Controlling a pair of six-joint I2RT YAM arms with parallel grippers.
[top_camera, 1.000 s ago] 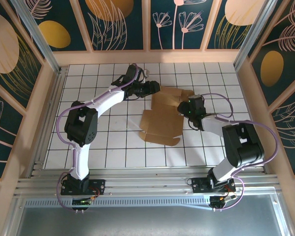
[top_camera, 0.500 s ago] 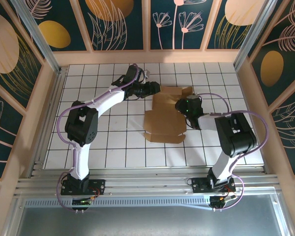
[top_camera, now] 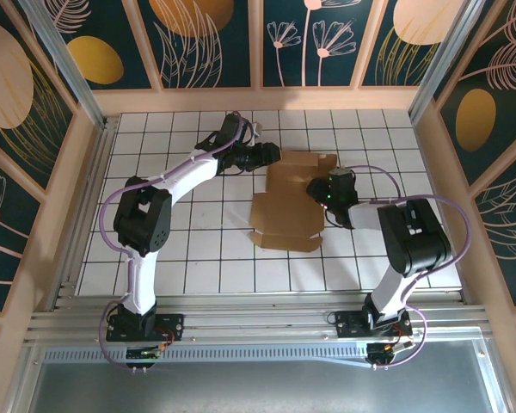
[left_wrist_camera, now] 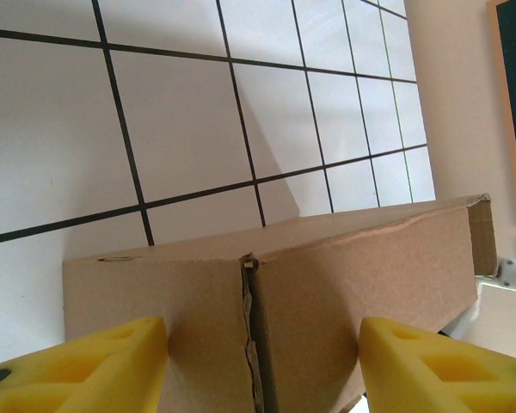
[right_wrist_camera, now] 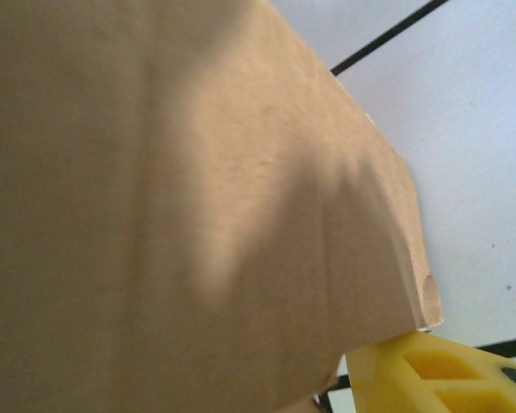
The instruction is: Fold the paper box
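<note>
Plain brown paper box lying partly folded, just right of centre on the white tiles.
Its near panel is lying flat, small flaps jutting along the near edge; its far strip is tilting upward, showing a cut seam.

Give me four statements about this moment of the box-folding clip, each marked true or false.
1. The paper box lies on the white tiled table. True.
2. The left gripper has its yellow fingers pressed together. False: in the left wrist view they stand wide apart, with cardboard across the gap.
3. The right gripper is at the box's right side. True.
4. The box is printed with flowers. False: it is plain brown cardboard; the flower patterns are on the walls around the table.
</note>
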